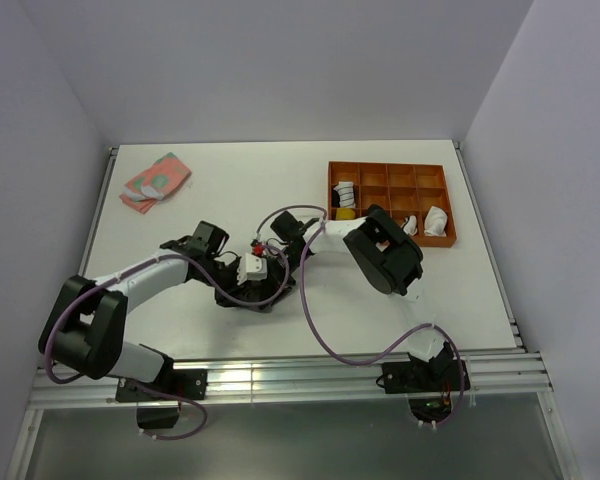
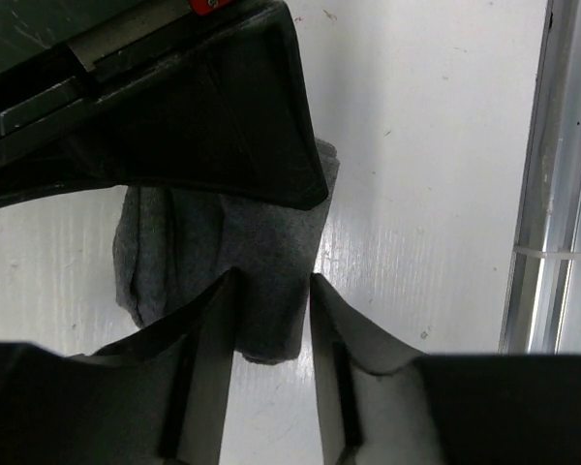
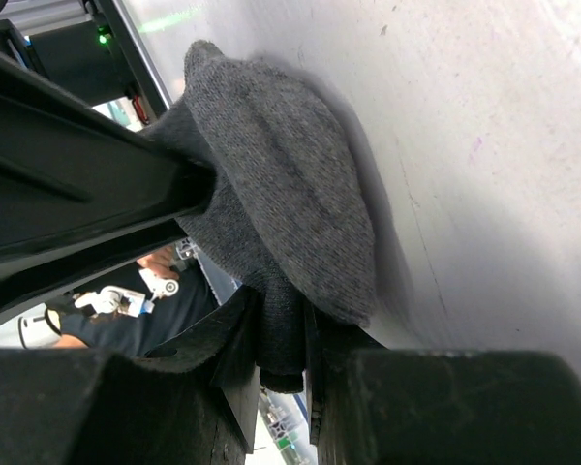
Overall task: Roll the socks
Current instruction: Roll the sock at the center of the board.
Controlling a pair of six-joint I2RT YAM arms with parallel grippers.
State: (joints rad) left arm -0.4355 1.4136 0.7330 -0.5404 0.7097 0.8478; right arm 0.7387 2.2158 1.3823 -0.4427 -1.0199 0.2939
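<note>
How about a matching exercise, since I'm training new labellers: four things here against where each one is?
1 grey sock
2 yellow bundle
3 pink-and-green cloth
4 orange tray

A far-left corner of the table, lying alone
B far-right part of the table
C pinched in the right gripper
D inside a tray compartment

Pairs: 1-C, 2-D, 3-A, 4-B.

The right tool [image 3: 281, 334] crowds the grey sock [image 3: 290, 194]; open table [image 3: 484, 145] lies beyond.
</note>
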